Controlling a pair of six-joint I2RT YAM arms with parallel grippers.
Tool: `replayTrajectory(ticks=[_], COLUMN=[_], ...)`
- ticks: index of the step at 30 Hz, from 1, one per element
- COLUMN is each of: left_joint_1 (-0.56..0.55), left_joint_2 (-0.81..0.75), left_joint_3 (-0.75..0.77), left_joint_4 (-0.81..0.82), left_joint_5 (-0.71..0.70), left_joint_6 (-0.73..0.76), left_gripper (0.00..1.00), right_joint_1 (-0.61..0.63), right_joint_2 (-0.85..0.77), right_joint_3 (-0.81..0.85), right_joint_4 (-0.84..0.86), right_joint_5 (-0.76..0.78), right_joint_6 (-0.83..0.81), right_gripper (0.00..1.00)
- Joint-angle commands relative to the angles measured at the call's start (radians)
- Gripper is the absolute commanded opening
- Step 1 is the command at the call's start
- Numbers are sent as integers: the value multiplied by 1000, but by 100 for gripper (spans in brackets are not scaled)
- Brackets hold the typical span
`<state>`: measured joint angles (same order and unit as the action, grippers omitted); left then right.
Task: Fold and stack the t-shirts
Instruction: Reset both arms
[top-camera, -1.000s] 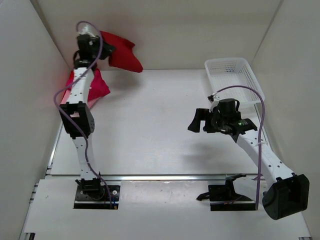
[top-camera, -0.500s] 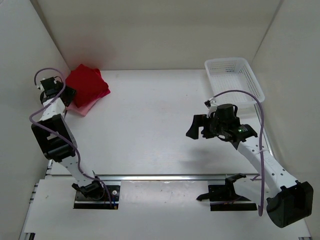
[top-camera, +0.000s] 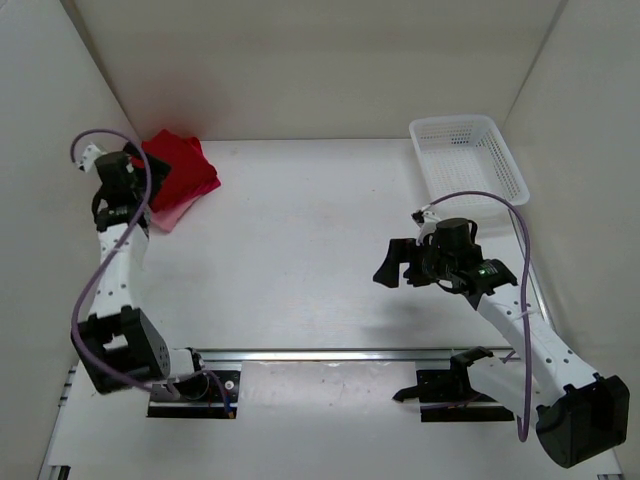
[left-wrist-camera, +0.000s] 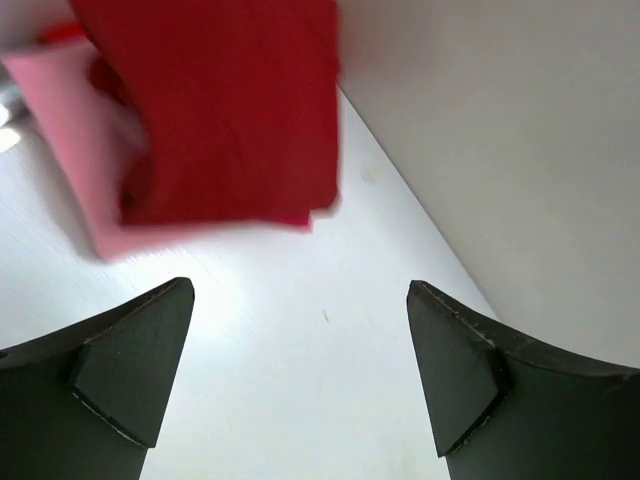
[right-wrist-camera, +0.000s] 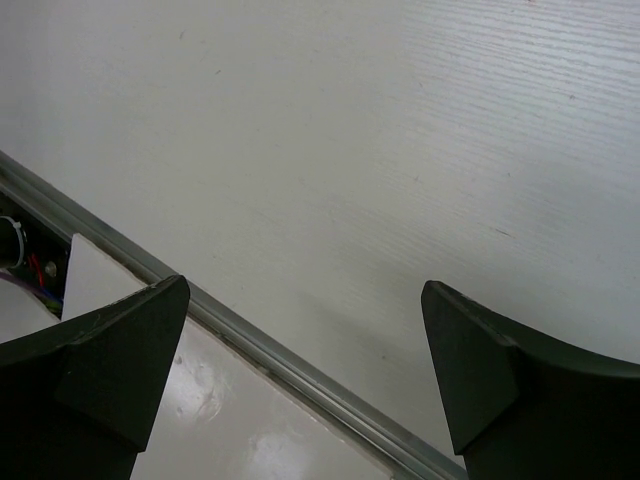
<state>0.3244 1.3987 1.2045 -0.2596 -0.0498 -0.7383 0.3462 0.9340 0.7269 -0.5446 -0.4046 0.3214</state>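
The stacking looks done: t-shirts (top-camera: 180, 172) lie piled at the surface's (top-camera: 300, 250) far-left corner. The left tool (left-wrist-camera: 298, 292) and right tool (right-wrist-camera: 305, 288) are wide and empty. Next, withdraw cleanly.

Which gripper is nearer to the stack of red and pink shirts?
Left. The left gripper sits just beside the shirt stack; the right gripper hangs far across the table.

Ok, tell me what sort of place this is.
Probably a robot test cell: plain white walls box in a table, left arm and right arm bolted at its edge, with shirts and a basket on it.
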Motion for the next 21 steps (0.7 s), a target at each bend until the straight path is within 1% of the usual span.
replayTrajectory(ticks=[1, 3, 4, 5, 9, 11, 15, 18, 21], left_joint_1=[-160, -221, -252, -258, -240, -260, -277, -286, -283], left_joint_2=[-168, -226, -253, -273, -309, -386, -506, -556, -595], left_joint_3=[-100, -170, -180, -181, -192, -253, -348, -396, -411], left_joint_4=[-26, -44, -85, -131, -276, -311, -331, -368, -386], left_joint_5=[-62, -45, -48, -13, 79, 82, 133, 127, 116], left_joint_6=[-4, 10, 13, 23, 56, 77, 83, 112, 128], left_gripper=[99, 99, 98, 99, 99, 99, 99, 99, 99], right_joint_1=[11, 28, 37, 48, 71, 88, 112, 120, 125], right_joint_2=[6, 15, 22, 31, 54, 71, 94, 97, 98], right_joint_3=[13, 16, 19, 20, 31, 40, 52, 54, 65], right_joint_4=[17, 17, 23, 14, 29, 26, 11, 12, 6], right_joint_5=[32, 46, 50, 61, 64, 73, 79, 98, 92], right_joint_6=[11, 14, 7, 2, 5, 7, 1, 1, -1], right_gripper=[99, 99, 99, 99, 99, 99, 99, 99, 99])
